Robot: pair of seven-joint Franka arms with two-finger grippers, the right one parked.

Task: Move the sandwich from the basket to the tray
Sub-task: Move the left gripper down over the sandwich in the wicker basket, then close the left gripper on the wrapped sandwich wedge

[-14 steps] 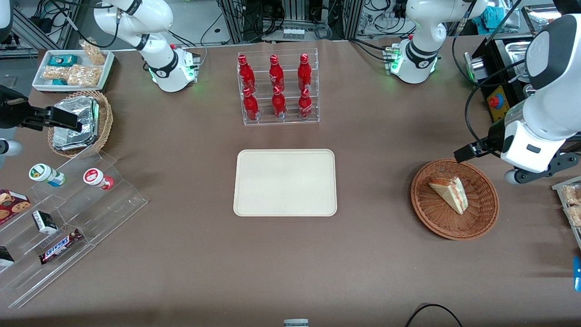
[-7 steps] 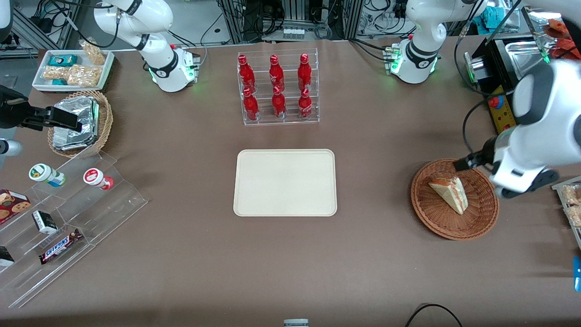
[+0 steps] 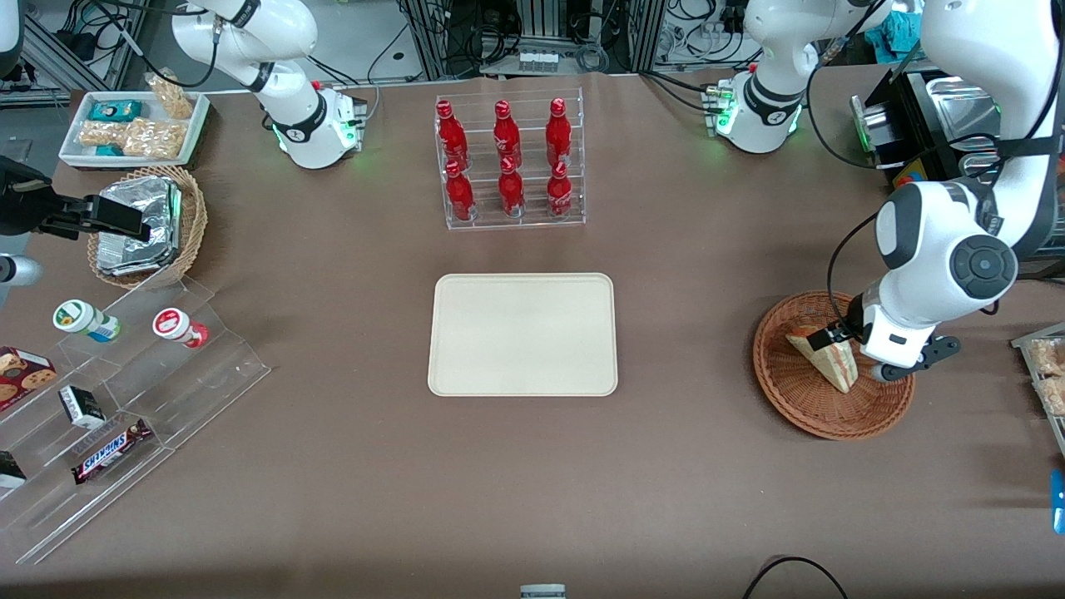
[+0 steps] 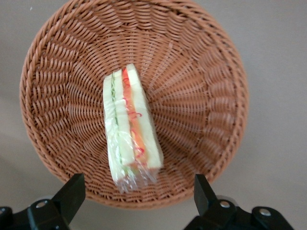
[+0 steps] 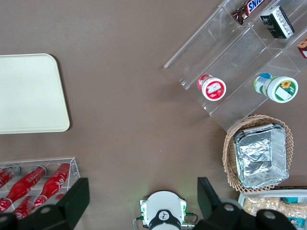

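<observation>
The left arm's jaws (image 4: 136,196) hang well above the reddish-brown wicker basket (image 3: 799,403), spread wide with nothing between them, the two dark fingers (image 4: 72,194) standing either side of the near rim in the wrist view. The sandwich (image 4: 130,129) lies inside the basket (image 4: 201,96), on its side near the middle, wrapped in clear film, its red and green filling edge showing. Seen from the front, the sandwich (image 3: 824,353) is partly covered by the arm. The cream tray (image 3: 522,334) lies on the bench (image 3: 682,466) at the basket's nine o'clock, well apart.
</observation>
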